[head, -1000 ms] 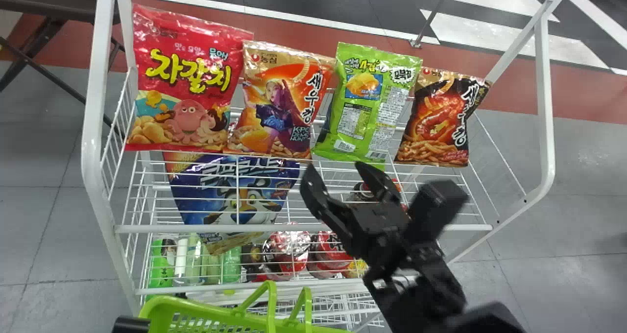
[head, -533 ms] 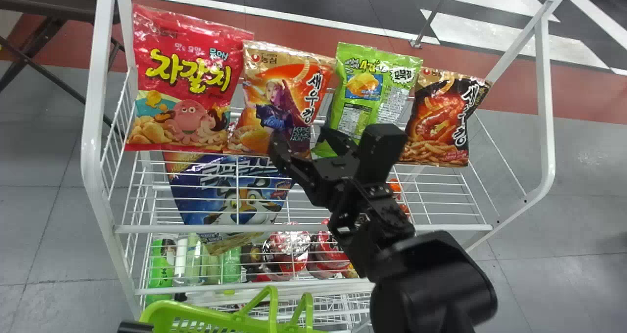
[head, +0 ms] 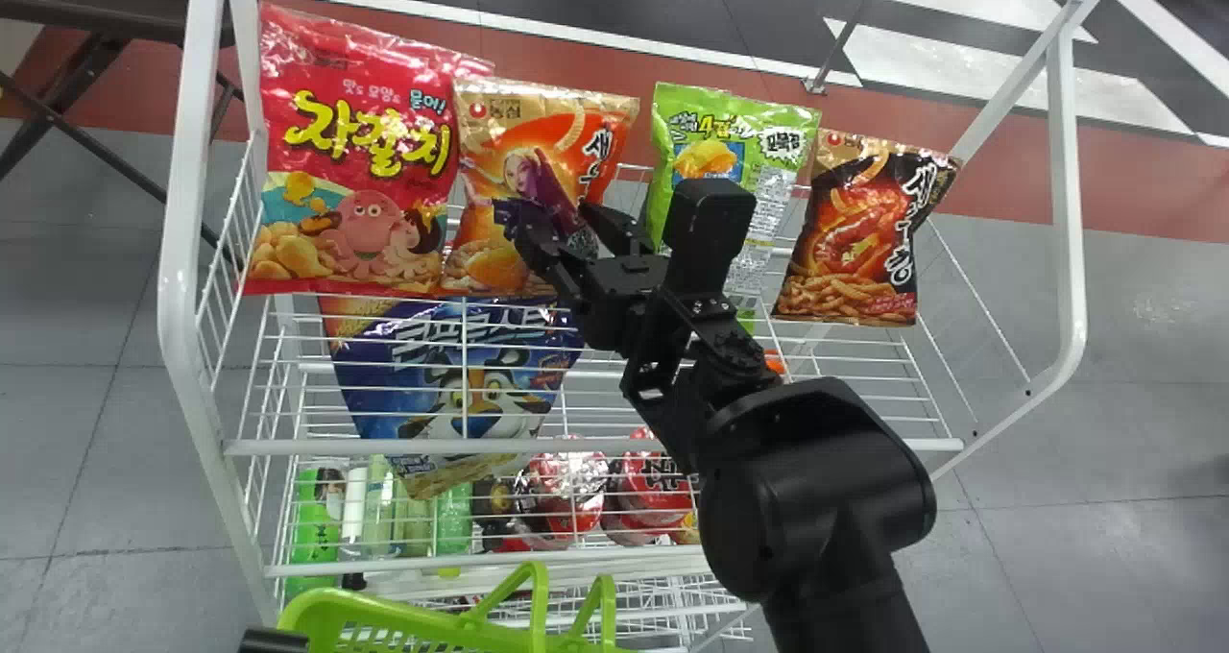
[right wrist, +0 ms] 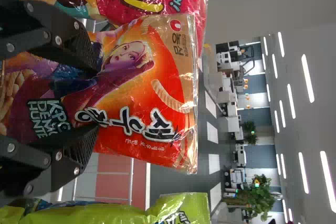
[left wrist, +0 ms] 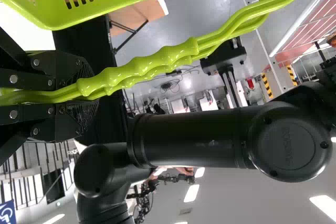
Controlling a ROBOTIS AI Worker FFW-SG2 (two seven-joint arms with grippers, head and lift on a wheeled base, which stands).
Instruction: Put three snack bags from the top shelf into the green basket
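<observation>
My right gripper [head: 551,223] is at the front of the orange snack bag [head: 552,125] on the top shelf. In the right wrist view the gripper [right wrist: 97,99] has its fingers apart, with the lower middle of the orange bag [right wrist: 157,85] between and beyond them. To its left stands a red bag [head: 355,144]; to its right are a green bag [head: 706,120] and a dark brown bag [head: 859,235]. The green basket [head: 331,610] is low in front of the rack. In the left wrist view my left gripper [left wrist: 86,88] is shut on the basket's handles [left wrist: 163,59].
The white wire rack has side posts [head: 182,250] and a front rail [head: 595,447]. Below the top shelf are a blue cereal bag [head: 461,365], bottles [head: 317,514] and red packs [head: 653,495]. A dark table [head: 96,10] stands behind at the left.
My right gripper has moved left and farther in, from the front of the shelf to the orange bag. That bag has shifted slightly left. The basket has barely moved.
</observation>
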